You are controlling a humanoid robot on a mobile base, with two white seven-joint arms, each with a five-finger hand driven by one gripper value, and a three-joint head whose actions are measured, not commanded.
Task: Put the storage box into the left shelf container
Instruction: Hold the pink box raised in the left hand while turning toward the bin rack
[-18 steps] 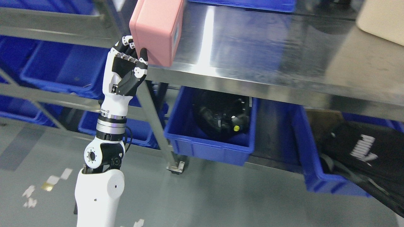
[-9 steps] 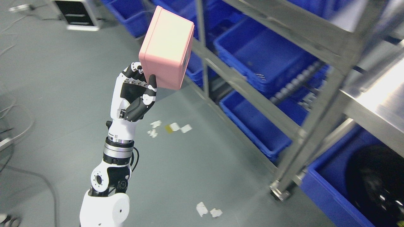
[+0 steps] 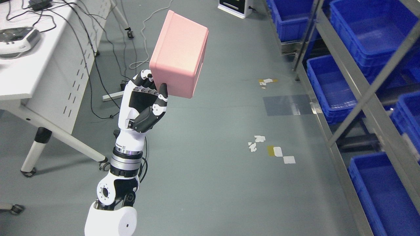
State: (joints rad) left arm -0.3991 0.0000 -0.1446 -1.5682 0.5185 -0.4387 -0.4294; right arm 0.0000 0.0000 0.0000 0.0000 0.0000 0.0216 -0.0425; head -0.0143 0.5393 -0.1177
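Observation:
A pink storage box (image 3: 178,55) is held up in my left hand (image 3: 149,95), whose fingers and thumb clamp its lower left corner. The arm rises from the bottom edge left of the middle, over open floor. A metal shelf rack (image 3: 357,88) runs along the right side, holding several blue containers (image 3: 331,82) on its levels. The box is well to the left of the rack, apart from it. My right hand is out of view.
A white table (image 3: 36,75) with cables and a device on top stands at the upper left, its leg and castor reaching toward the arm. Cables trail on the grey floor behind. Tape scraps (image 3: 275,150) lie mid-floor. A small white unit (image 3: 234,6) sits at the far top.
The whole picture has swung leftward as the camera turned: the steel shelf in front has gone, the blue-bin rack now lies at the right. The hand keeps its hold on the pink box.

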